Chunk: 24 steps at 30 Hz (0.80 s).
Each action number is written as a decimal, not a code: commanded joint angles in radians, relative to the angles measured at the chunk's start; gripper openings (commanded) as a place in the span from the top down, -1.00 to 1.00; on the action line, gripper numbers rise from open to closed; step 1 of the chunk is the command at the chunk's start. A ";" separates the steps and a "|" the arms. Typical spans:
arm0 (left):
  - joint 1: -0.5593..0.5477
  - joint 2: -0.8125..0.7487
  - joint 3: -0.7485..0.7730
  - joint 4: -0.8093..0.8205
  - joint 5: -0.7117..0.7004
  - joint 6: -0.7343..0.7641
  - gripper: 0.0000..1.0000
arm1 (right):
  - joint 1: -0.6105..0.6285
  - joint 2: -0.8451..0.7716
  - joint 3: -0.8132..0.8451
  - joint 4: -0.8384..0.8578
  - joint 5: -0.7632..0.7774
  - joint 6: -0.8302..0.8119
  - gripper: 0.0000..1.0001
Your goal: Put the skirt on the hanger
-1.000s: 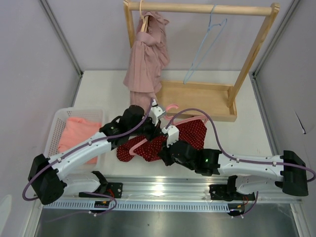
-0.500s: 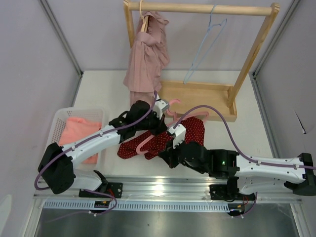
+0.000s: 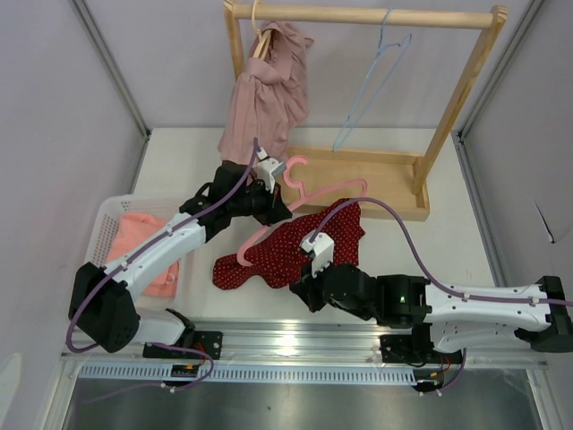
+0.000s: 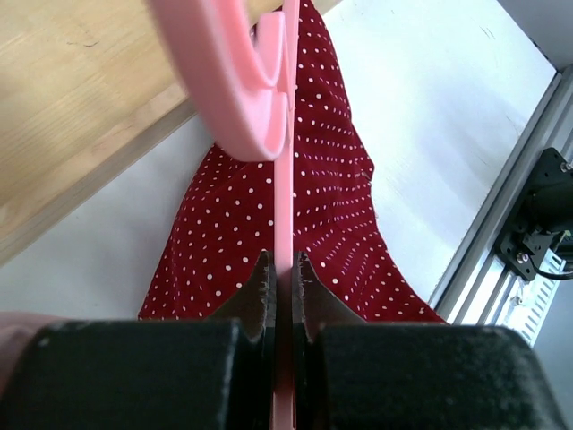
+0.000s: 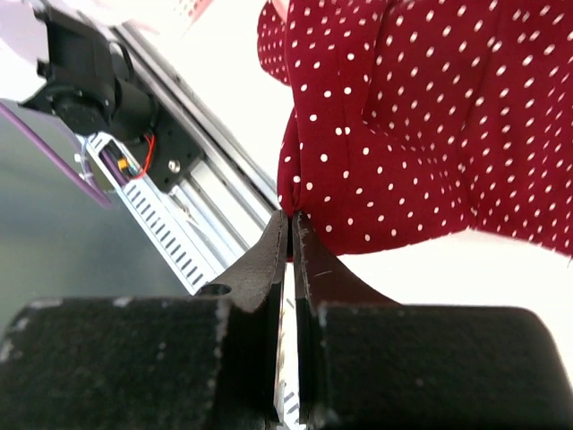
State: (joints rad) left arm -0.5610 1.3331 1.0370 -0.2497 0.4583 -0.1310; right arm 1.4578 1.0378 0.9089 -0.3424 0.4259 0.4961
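Observation:
The red white-dotted skirt [image 3: 286, 251] is held up above the table, partly draped over a pink plastic hanger [image 3: 345, 190]. My left gripper [image 3: 276, 208] is shut on the hanger's thin arm and holds it tilted above the skirt. In the left wrist view the hanger [image 4: 285, 161] runs between the shut fingers [image 4: 263, 285], with the skirt [image 4: 340, 224] below. My right gripper [image 3: 300, 285] is shut on the skirt's near edge. In the right wrist view the fingertips [image 5: 279, 235] pinch a fold of the skirt [image 5: 421, 116].
A wooden rack [image 3: 358, 179] stands at the back, its rail [image 3: 358, 15] holding a dusty-pink garment [image 3: 264, 98] and a blue wire hanger [image 3: 372, 85]. A white basket [image 3: 109, 219] with pink cloth [image 3: 139, 242] sits at the left. The metal rail [image 5: 170, 224] runs along the near edge.
My left gripper has lifted the pink hanger up and back toward the rack. The skirt has been drawn along with it. My right gripper has shifted slightly, still pinching the skirt's edge.

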 commanded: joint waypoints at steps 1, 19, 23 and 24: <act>0.019 -0.009 0.069 0.042 0.048 0.011 1.00 | 0.028 -0.005 -0.007 0.006 -0.035 0.007 1.00; -0.025 -0.213 0.018 0.056 -0.009 0.128 1.00 | -0.098 0.099 -0.148 0.149 -0.134 0.029 -0.16; -0.072 -0.258 -0.005 0.049 -0.058 0.183 1.00 | -0.178 -0.005 -0.118 0.091 -0.109 0.004 -0.40; -0.076 -0.265 -0.002 0.044 -0.058 0.191 1.00 | -0.194 -0.031 -0.108 0.077 -0.089 0.001 -0.40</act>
State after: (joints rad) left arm -0.6167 1.1168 1.0279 -0.2943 0.4301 -0.0051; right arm 1.2949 1.1065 0.7597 -0.2623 0.3138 0.5213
